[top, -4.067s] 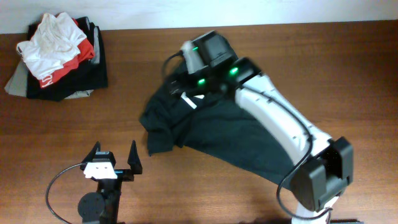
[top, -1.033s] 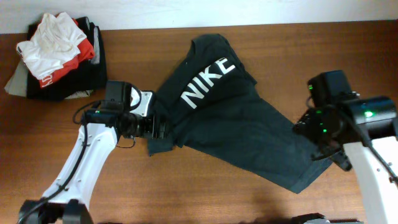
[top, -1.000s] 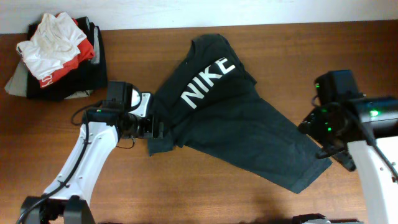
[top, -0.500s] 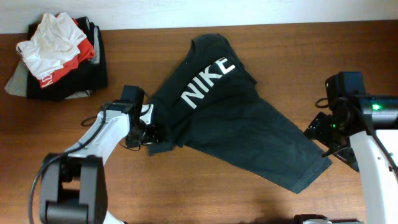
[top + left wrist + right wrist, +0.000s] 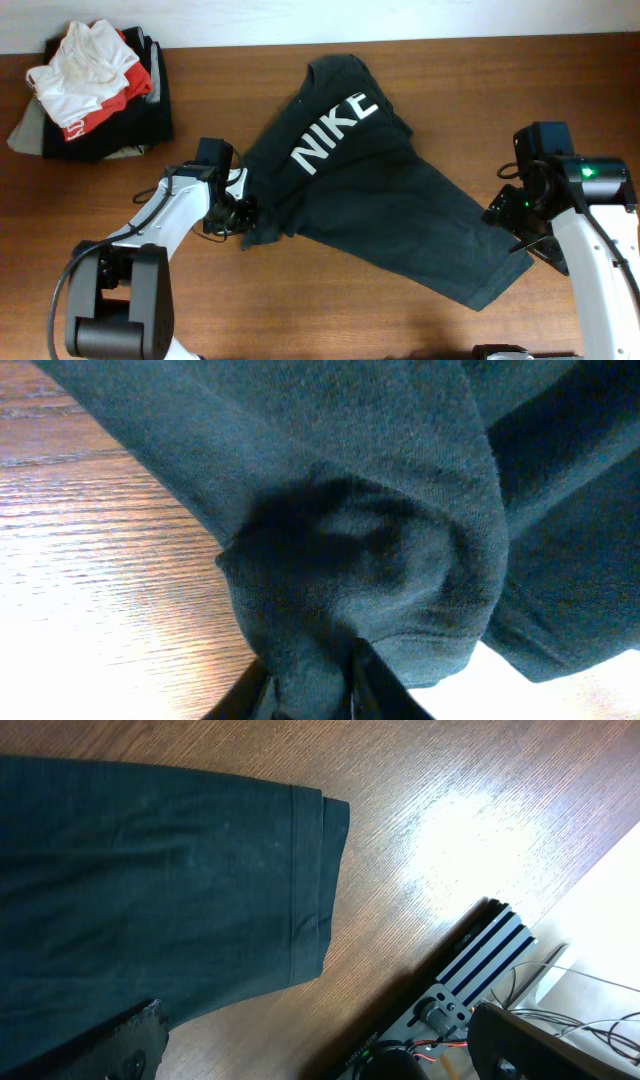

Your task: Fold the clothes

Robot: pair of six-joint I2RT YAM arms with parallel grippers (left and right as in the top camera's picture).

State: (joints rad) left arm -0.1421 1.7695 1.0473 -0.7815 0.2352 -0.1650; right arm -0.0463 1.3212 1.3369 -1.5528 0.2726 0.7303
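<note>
The clothes [image 5: 380, 210], a black T-shirt with white NIKE letters, lie spread on a slant from the top middle to the lower right of the table. My left gripper [image 5: 243, 214] is at the shirt's bunched left edge. In the left wrist view its fingers [image 5: 310, 685] pinch a fold of the dark fabric [image 5: 380, 510]. My right gripper [image 5: 522, 228] stands open over the shirt's lower right hem. In the right wrist view its left finger [image 5: 120, 1040] is above the cloth [image 5: 150, 870] and the other finger is off past the table edge.
A pile of other garments sits at the back left, with a white one [image 5: 80, 65] and a red one [image 5: 120, 95] on top. At the table's front edge are a metal rail and wiring [image 5: 480, 970]. Bare wood [image 5: 300, 300] lies in front of the shirt.
My left gripper has closed on the bunched fabric at the shirt's left edge. My right arm has shifted far to the right, toward the hem, still open.
</note>
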